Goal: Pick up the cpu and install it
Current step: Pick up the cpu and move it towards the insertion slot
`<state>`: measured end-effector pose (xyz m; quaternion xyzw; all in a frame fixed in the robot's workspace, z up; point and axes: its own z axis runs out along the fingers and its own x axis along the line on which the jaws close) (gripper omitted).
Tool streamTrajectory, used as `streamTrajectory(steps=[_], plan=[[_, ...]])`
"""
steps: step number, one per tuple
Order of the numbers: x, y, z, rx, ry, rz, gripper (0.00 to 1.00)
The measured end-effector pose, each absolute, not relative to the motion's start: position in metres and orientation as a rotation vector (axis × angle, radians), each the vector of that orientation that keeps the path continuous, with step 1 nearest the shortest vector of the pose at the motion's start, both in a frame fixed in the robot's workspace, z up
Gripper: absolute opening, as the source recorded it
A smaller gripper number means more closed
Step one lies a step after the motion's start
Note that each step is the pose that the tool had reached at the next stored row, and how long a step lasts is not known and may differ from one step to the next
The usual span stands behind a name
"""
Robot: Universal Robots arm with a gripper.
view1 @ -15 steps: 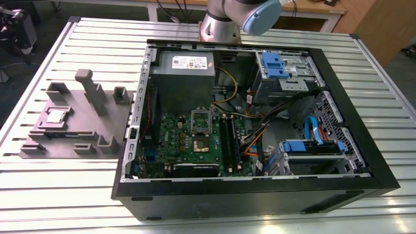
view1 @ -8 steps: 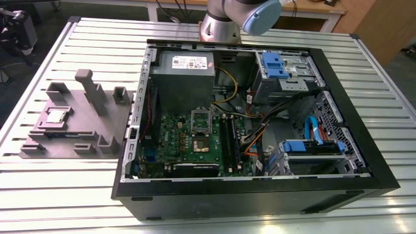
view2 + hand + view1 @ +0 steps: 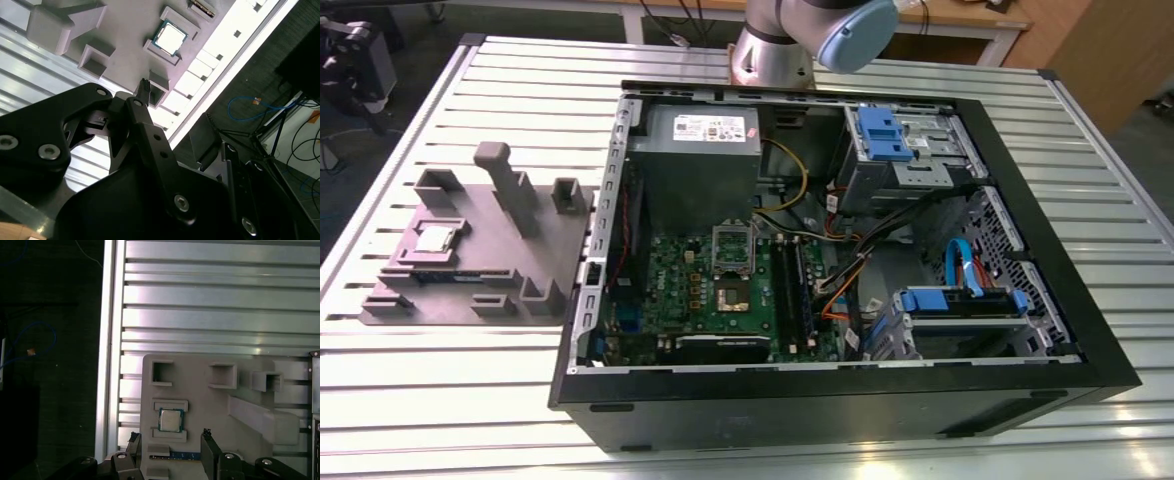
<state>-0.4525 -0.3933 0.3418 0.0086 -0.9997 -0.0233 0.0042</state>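
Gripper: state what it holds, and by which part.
Nothing. The gripper is open and empty; the cpu lies free in its recess on the grey fixture.

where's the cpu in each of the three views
Exterior view: the cpu lies in the grey holder on the table, to the exterior view's left of the computer case.
First wrist view: cpu in a grey holder pocket, beyond the fingers.
Second wrist view: cpu, same pocket, past the fingers.
Shared landmark: the grey holder.
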Motion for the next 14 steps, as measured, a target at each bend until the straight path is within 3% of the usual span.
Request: streamTrajectory(steps=[14], plan=[[-0.4525, -0.3953, 0.3399, 0.116, -3.129, -0.074, 0.59]])
